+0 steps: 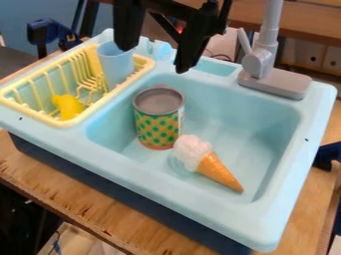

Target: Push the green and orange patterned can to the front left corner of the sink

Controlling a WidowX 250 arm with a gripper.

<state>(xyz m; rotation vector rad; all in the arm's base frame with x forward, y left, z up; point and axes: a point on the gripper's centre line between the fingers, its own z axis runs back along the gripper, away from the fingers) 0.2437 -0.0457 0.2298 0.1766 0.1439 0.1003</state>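
The black two-finger hand (154, 59), open at upper centre, has the upright green-and-yellow cylindrical can (157, 128) below it in the frame.

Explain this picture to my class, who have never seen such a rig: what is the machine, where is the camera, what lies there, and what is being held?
The black machine at the top is a robot arm. Its gripper has two fingers, spread apart, with nothing visible between them, so it appears to hold nothing. One finger overlaps the rim of a light-blue cup in the picture; whether they touch, I cannot tell.

The single picture comes from a fixed camera looking down at a slant.

Below is a toy sink with a grey faucet. In its basin, a patterned can stands upright beside a toy ice cream cone lying on its side. The cup and a yellow object are in the yellow rack.
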